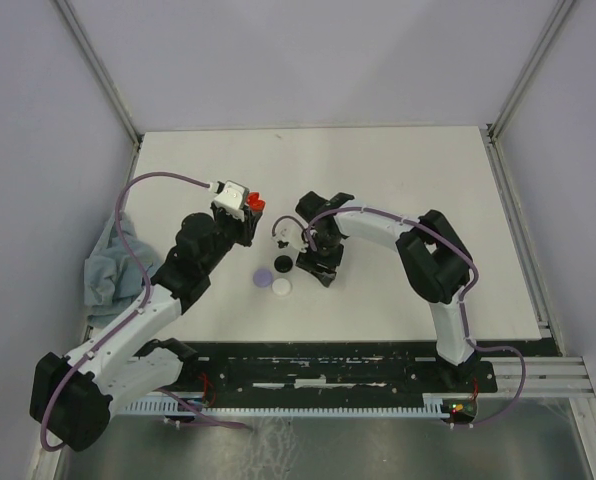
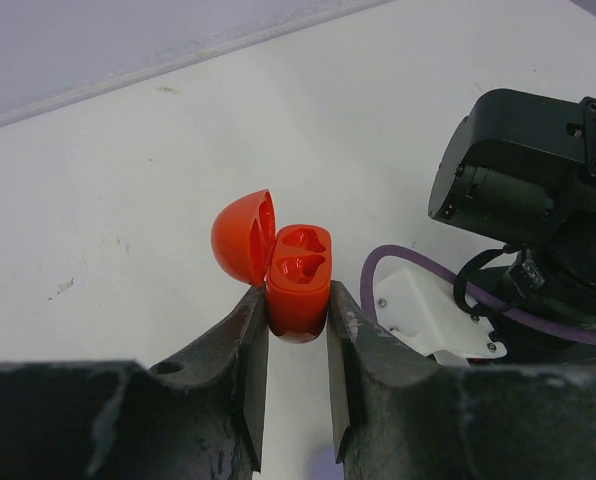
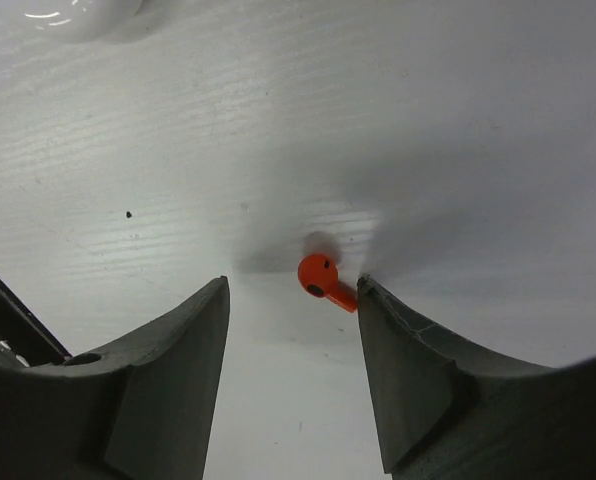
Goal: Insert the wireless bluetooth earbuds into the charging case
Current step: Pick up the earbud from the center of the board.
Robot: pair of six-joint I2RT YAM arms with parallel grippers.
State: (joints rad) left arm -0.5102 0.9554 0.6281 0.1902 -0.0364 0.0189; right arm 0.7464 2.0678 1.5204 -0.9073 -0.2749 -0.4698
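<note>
- The desk (image 1: 408,200) carries everything but the case. Judged from it, the task is at an early stage: no earbud sits in the case yet.
- A cloth (image 1: 103,262) lies bunched at the desk's left edge, apart from the work.
- The left tool (image 2: 298,305) is clenched on the red case (image 2: 298,278), one finger flat against each side. It holds the case off the desk, left of the right arm.
- The right tool (image 3: 291,287) is down at the desk with its jaws parted, gripping nothing.
- The case is open, with its lid (image 2: 240,238) tipped back to the left. Both sockets show and both look empty, so the opening and presenting part seems done.
- A lavender disc (image 1: 263,277) and a white disc (image 1: 281,287) lie side by side on the desk, in front of the two tools. They are not earbuds.
- The red earbud (image 3: 318,275) lies on the desk between the right tool's fingers, off-centre, with its stem tip at or against one finger. It has not been picked up.
- What is left, as I judge it: close on this earbud, lift it, carry it to the case and seat it in a socket. The same goes for any others; none is clear enough in these views to place.
</note>
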